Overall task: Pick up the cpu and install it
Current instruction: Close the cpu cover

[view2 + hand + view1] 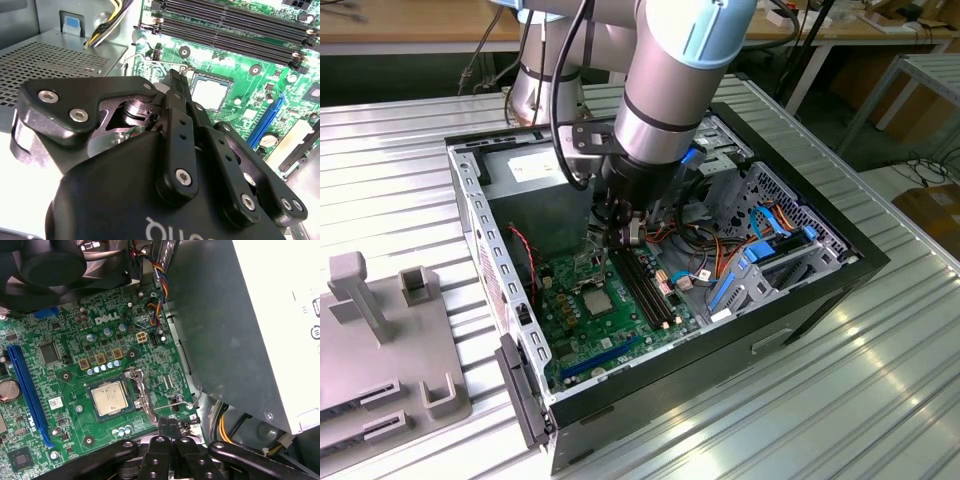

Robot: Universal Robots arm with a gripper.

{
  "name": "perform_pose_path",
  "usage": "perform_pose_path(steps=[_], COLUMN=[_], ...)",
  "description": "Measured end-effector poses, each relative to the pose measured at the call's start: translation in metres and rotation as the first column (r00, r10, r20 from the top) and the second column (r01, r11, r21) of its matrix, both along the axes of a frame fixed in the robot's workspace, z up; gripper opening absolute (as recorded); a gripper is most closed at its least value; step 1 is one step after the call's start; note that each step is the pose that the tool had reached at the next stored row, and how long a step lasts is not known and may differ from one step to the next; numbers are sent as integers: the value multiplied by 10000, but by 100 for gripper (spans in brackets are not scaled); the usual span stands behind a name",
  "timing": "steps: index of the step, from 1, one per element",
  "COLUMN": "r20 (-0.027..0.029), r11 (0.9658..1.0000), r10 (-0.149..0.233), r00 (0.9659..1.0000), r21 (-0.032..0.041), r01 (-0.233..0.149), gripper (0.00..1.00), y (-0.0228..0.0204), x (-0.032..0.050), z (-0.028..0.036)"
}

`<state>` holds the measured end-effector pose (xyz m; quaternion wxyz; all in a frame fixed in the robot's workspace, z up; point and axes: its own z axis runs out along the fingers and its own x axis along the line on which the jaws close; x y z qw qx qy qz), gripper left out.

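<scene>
The cpu (109, 398), a small square chip with a silver-grey top, lies flat in its socket on the green motherboard (65, 385); it also shows in the second wrist view (210, 92) and in the exterior view (595, 298). My gripper (170, 426) hangs inside the open computer case, just above the board and beside the socket. Its black fingers (175, 85) are pressed together with nothing between them. A thin wire socket lever (175, 405) lies close to the fingertips. In the exterior view the gripper (620, 238) sits above the cpu.
A grey power-supply box (225, 330) stands close beside the socket. Black memory slots (645, 285) and a blue slot (27, 390) flank the cpu. A black fan (55, 265), cable bundles (720, 250) and case walls (480, 240) surround the board. A grey fixture (380, 330) sits outside.
</scene>
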<state>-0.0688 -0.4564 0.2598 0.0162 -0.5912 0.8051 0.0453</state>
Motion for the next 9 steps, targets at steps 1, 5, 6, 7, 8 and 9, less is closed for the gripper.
perform_pose_path(steps=[1,5,6,7,8,9], r20=[0,0,0,0,0,0], r11=[10000,10000,10000,10000,10000,10000], r10=[0,0,0,0,0,0], r00=[10000,10000,10000,10000,10000,10000], r21=[0,0,0,0,0,1], r01=[0,0,0,0,0,0], gripper=[11,11,11,11,11,11], y=[-4,-14,-17,-19,-20,-22], x=[0,0,0,0,0,0], z=[0,0,0,0,0,0])
